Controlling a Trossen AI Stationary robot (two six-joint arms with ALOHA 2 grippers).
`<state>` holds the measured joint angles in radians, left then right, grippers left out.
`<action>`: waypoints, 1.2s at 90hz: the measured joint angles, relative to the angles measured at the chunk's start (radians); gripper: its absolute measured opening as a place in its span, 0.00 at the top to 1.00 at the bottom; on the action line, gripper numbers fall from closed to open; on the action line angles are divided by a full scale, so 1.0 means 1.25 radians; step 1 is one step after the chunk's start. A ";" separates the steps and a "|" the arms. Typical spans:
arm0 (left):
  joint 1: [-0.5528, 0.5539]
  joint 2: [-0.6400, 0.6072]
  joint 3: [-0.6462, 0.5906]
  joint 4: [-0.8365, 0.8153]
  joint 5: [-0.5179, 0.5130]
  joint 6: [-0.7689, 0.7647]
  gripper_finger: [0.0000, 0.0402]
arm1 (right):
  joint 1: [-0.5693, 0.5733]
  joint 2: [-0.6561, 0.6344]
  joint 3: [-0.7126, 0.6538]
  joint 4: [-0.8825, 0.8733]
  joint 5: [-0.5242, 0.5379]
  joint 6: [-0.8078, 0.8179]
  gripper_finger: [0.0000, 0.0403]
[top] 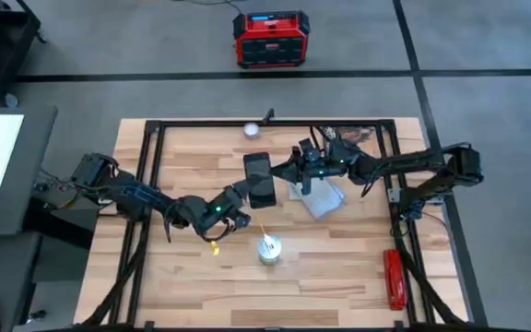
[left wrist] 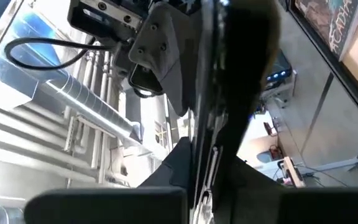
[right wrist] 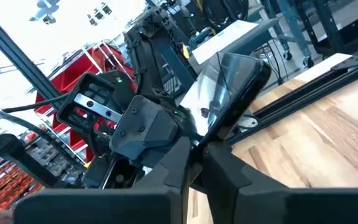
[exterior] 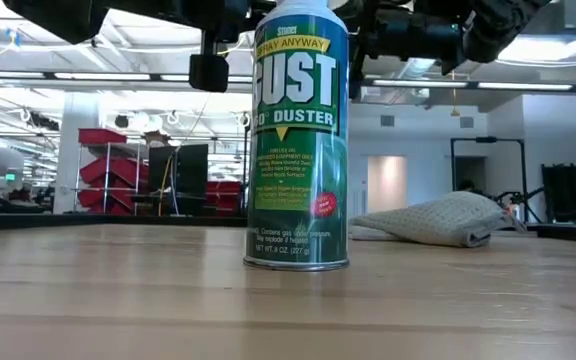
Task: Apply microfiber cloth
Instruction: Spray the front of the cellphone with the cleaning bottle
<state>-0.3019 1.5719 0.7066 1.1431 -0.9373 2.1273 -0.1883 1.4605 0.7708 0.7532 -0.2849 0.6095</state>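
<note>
The black phone (top: 260, 180) hangs in the air above the middle of the table, between my two grippers. My left gripper (top: 245, 195) comes from the left and is shut on its near end. My right gripper (top: 293, 171) comes from the right and is shut at its right edge. The microfiber cloth (top: 323, 196) lies crumpled on the wood just right of the phone, under the right arm; it also shows in the low view (exterior: 438, 220). No gripper touches it. My left gripper pinches the phone's near end (left wrist: 207, 155) between its two fingers, which lie along the phone. The phone shows edge-on in the wrist view and is lifted clear of the table. My right gripper meets the phone's right edge (right wrist: 213, 134) with fingertips close together, coming level from the table's right. One finger (left wrist: 166, 68) lies on the phone's face; the other is hidden behind it.
A green duster can (top: 268, 249) stands upright near the front middle, also close up in the low view (exterior: 298, 140). A printed picture card (top: 359, 136) lies at the back right, a small white object (top: 252, 130) at the back, and a red tool (top: 394, 277) at the right front.
</note>
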 joint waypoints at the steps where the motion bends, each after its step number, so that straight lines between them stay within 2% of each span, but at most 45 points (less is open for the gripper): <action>1: 0.000 0.000 0.000 0.000 0.001 0.000 0.99 | 0.001 0.000 0.000 0.000 0.000 0.003 0.90; 27: 0.000 0.000 0.003 -0.008 0.041 -0.003 0.99 | 0.002 0.002 0.000 -0.013 -0.044 0.099 0.68; 38: 0.000 0.000 0.003 -0.008 0.038 -0.003 0.99 | 0.004 0.002 0.000 -0.014 -0.043 0.101 0.65; 48: 0.000 0.000 0.003 -0.008 0.035 -0.003 0.99 | 0.004 0.002 0.000 -0.013 -0.043 0.098 0.72; 61: -0.001 0.000 0.003 -0.010 0.028 0.019 0.99 | 0.013 0.002 0.000 -0.011 -0.044 0.100 0.93; 68: -0.001 0.000 0.003 -0.008 0.027 0.025 0.99 | 0.015 0.002 0.000 0.000 -0.040 0.109 0.94; 91: 0.000 0.000 0.004 -0.004 0.039 -0.006 0.99 | 0.019 0.002 0.000 0.009 -0.038 0.124 0.72; 108: 0.000 0.000 0.004 -0.005 0.042 -0.004 0.99 | 0.020 0.002 0.000 0.008 -0.042 0.143 0.65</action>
<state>-0.3016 1.5720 0.7119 1.1366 -0.8852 2.1225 -0.1631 1.4628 0.7708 0.7637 -0.3378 0.7878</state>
